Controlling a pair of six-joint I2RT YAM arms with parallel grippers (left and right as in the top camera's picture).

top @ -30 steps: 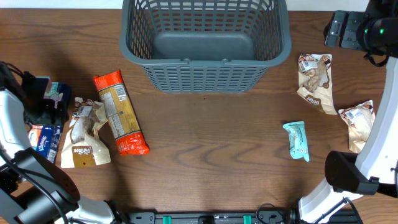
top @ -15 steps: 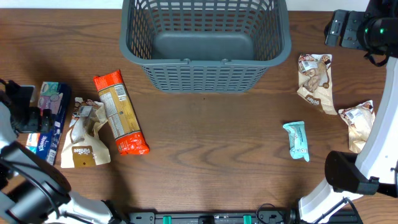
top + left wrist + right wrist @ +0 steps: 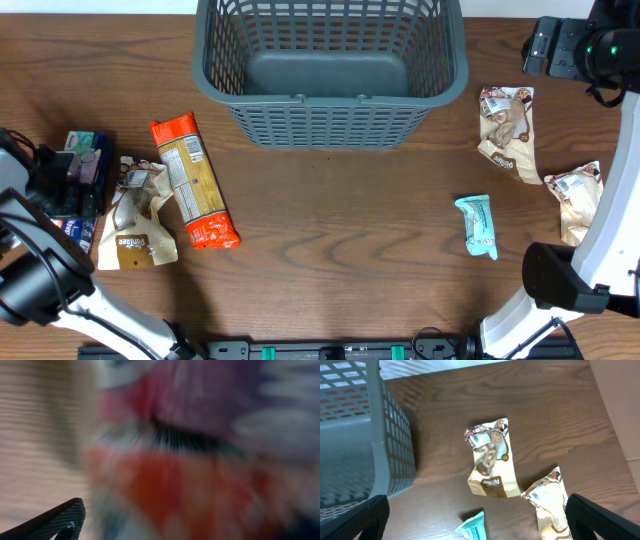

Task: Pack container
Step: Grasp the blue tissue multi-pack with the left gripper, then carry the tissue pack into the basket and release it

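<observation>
Two jaws stand wide on the left gripper [image 3: 68, 185]: centre them across the tissue pack [image 3: 88, 150] at the table's [image 3: 330, 230] left edge, then close.

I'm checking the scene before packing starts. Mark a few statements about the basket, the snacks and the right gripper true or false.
1. The basket is empty. True.
2. The teal bar lies left of the basket. False: it lies nearer the camera's bottom edge, below the basket's right end.
3. A tan pouch lies right of the basket. True.
4. The right gripper holds a pouch. False: its jaws stand open with nothing between them.
5. The orange packet is in the basket. False: it lies on the table, left of the basket.
</observation>
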